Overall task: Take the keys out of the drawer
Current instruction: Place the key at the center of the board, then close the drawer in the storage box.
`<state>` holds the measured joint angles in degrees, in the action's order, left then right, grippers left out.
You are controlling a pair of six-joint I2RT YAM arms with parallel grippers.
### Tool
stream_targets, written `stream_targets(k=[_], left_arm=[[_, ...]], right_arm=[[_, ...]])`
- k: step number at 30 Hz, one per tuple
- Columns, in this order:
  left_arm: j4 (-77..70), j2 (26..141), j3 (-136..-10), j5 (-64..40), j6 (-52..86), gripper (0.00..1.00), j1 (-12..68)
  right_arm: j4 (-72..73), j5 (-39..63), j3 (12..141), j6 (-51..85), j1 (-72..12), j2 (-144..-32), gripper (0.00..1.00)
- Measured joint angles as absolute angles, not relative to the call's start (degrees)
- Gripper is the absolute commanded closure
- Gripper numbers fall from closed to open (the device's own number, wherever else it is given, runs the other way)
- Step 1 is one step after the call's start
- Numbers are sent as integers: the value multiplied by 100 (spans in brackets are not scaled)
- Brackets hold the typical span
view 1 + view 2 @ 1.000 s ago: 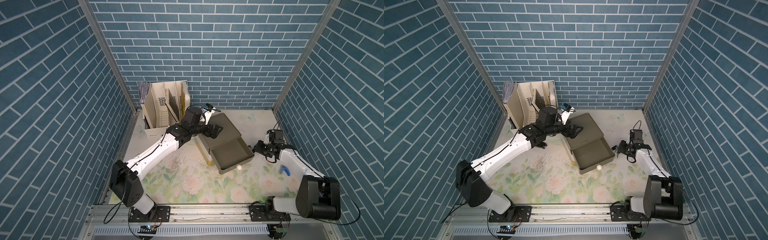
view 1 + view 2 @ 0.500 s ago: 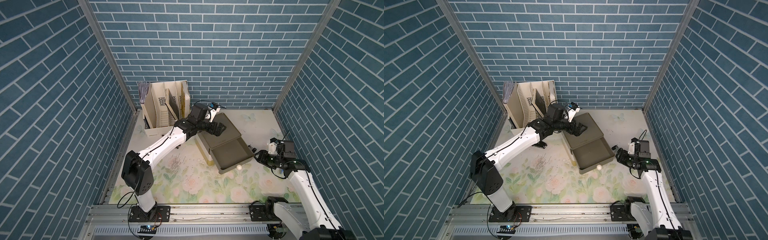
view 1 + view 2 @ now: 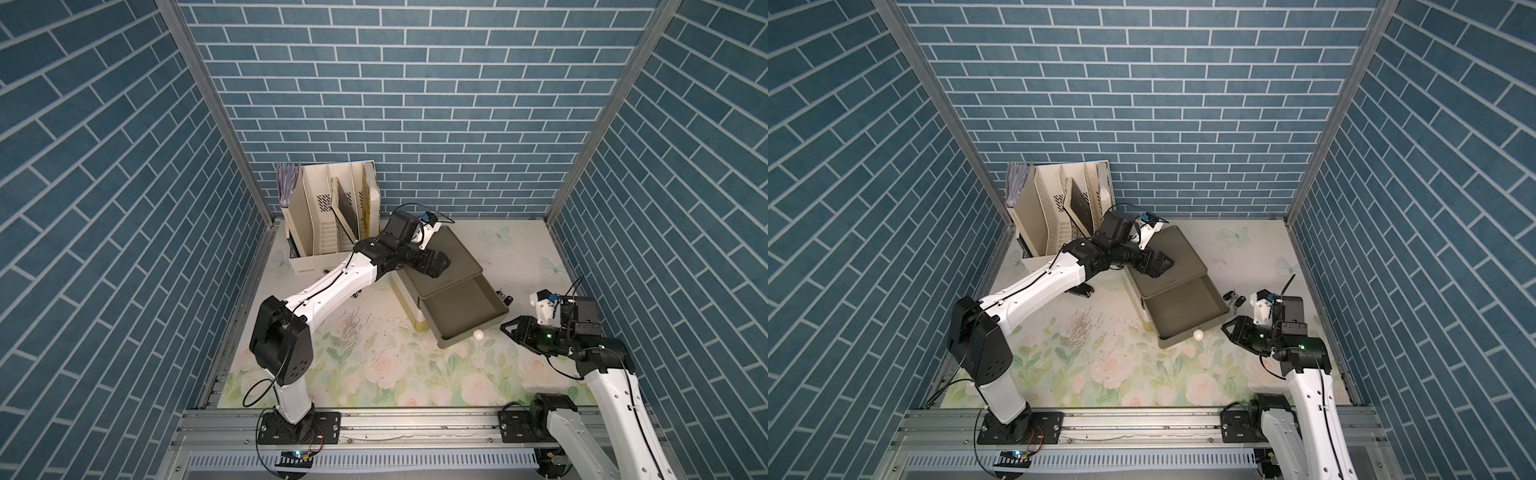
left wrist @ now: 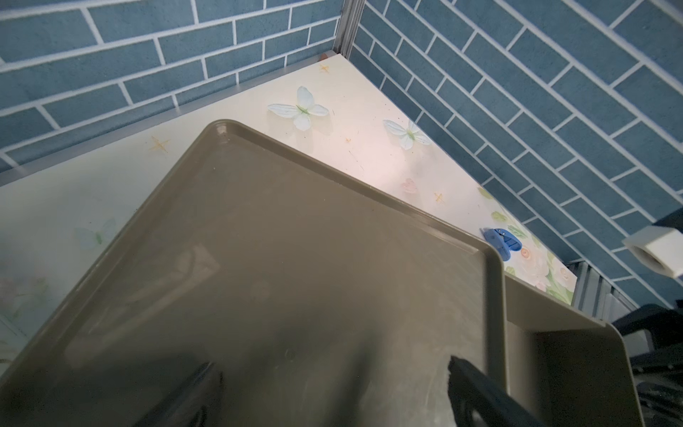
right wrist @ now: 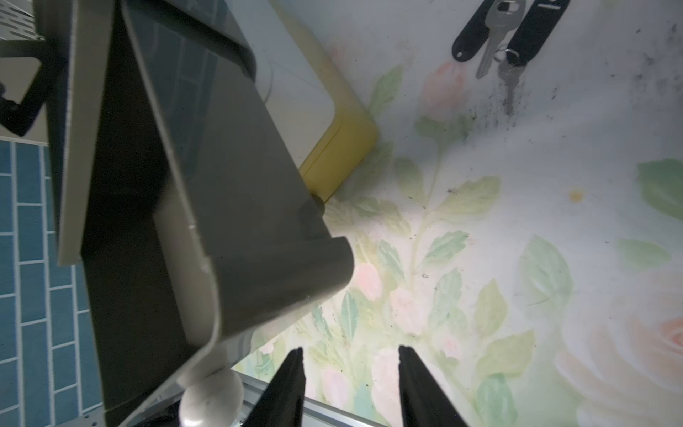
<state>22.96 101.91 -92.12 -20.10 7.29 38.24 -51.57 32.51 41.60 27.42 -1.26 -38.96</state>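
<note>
Right claw swung from keys toward drawer, released, empty; left claw spread. We judge keys light, slippery: pinch tags.

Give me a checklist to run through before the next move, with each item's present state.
1. Keys out of the drawer: ok, they lie on the table beside it.
2. Drawer empty: cannot tell; its visible floor is bare, but the back is hidden under the cabinet top.
3. Right gripper free: ok, open, nothing between its fingers.
4. Left gripper free: ok, open, over the cabinet top.
5. Knob reachable: ok, close to the right gripper, not touched.
</note>
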Motion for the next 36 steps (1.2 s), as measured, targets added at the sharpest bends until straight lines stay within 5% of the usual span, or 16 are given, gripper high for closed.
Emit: stream_targets(k=[36], left_arm=[[2255, 10287, -9290, -1959, 661, 0, 3815]], right_arm=[[-4287, 3424, 4281, 3376, -1020, -4464, 56]])
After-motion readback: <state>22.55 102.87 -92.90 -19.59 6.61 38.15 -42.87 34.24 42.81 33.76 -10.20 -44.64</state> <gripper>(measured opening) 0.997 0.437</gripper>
